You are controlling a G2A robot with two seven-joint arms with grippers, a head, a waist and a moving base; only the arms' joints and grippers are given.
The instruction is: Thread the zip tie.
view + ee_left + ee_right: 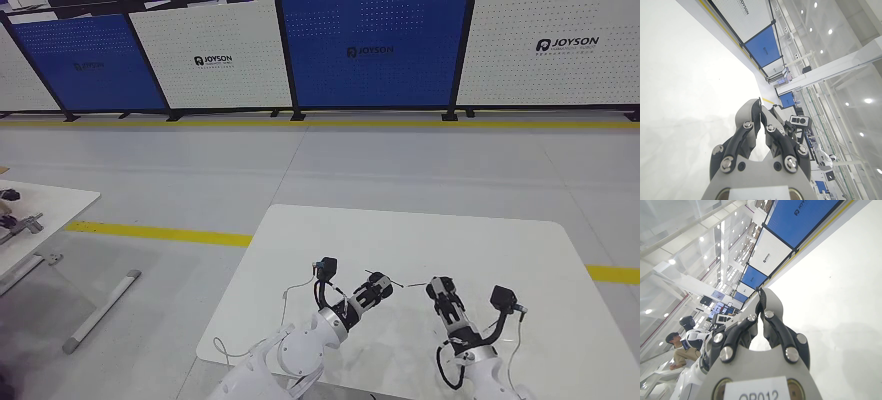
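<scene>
Top view showed the white table (pixel 400 230) with both arms over its near half, closer to the robot's edge than to the far one. The left gripper (pixel 383 287) and the right gripper (pixel 435 289) faced each other well above the table. Two separate thin dark pieces of zip tie, one from each gripper, pointed at each other across a small gap, clear of the tabletop.

From the left wrist, the left gripper (pixel 760 106) had its fingers pressed together. A small dark sliver of one piece poked out past the tips, with the table's surface beyond it. From the right wrist, the right gripper (pixel 761 296) was likewise clamped tight. A small dark nub of the other piece (pixel 757 288), possibly its head, stuck out at the fingertips above the table.

By my reading, the pick-up was done, since each gripper held its own piece off the table. No closed loop was visible anywhere above the table, so I judged the threading itself not yet done. The tail would have to be brought straight across the gap, lined up with the head's slot and pushed through. The pieces were too thin for me to say which end was which with certainty, or exactly how close tail and head stood.
</scene>
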